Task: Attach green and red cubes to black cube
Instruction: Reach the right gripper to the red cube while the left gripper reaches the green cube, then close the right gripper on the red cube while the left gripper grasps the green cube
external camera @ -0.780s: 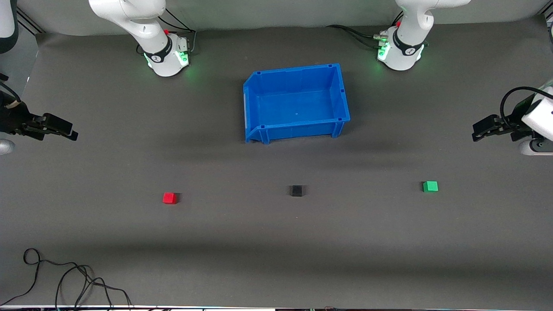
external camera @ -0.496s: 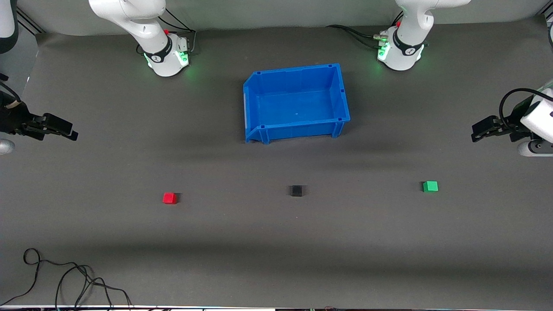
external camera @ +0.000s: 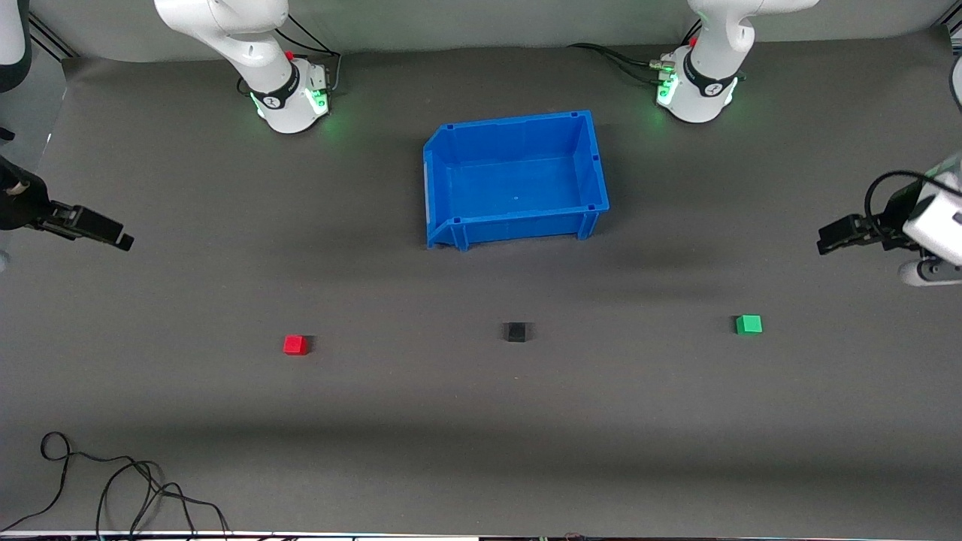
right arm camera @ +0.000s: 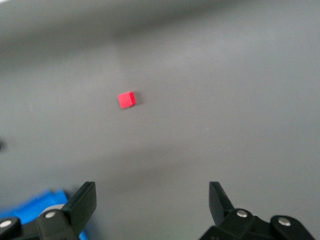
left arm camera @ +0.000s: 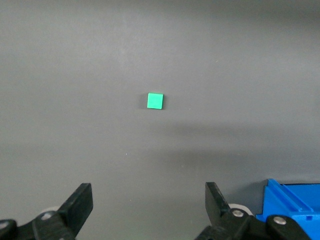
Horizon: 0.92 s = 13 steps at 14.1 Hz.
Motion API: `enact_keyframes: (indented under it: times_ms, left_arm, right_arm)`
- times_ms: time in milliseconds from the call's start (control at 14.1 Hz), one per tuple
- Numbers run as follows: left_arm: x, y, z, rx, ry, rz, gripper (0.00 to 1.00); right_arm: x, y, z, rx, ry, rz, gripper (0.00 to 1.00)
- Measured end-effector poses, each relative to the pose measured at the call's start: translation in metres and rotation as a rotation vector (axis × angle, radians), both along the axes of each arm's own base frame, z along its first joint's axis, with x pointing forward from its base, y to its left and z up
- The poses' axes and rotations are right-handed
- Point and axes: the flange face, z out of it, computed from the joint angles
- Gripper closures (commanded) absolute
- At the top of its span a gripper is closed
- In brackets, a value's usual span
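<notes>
Front view: both released hands, left hand (external camera: 827,242) and right hand (external camera: 120,239), hover over counter ends; red cube (external camera: 295,345), black cube (external camera: 515,331), green cube (external camera: 748,324) sit well apart.

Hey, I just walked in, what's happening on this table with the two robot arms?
Nothing is being held yet. The red cube, black cube and green cube sit apart in a row on the table, nearer the front camera than the blue bin. The left gripper hangs open over the table at the left arm's end, with the green cube in its wrist view. The right gripper hangs open at the right arm's end, with the red cube in its wrist view.
</notes>
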Motion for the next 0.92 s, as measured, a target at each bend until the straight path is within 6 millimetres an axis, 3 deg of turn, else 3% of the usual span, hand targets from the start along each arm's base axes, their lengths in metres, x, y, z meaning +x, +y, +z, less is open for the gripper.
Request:
enact_keyframes:
  times_ms: [213, 426, 638, 922]
  left_arm:
    - [0.009, 0.005, -0.05, 0.001, 0.014, 0.022, 0.01]
    - [0.008, 0.006, -0.109, 0.002, -0.002, 0.032, 0.01]
    - [0.012, 0.006, -0.167, 0.003, 0.002, 0.034, 0.08]
    - [0.03, 0.006, -0.254, 0.008, -0.007, -0.01, 0.12]
  right_arm:
    - [0.017, 0.016, -0.007, 0.05, 0.031, -0.369, 0.0]
    - [0.036, 0.027, -0.036, 0.107, 0.131, -0.734, 0.0]
    - [0.056, 0.035, -0.091, 0.157, 0.27, -0.884, 0.0]
    - [0.084, 0.03, -0.192, 0.22, 0.326, -0.984, 0.0]
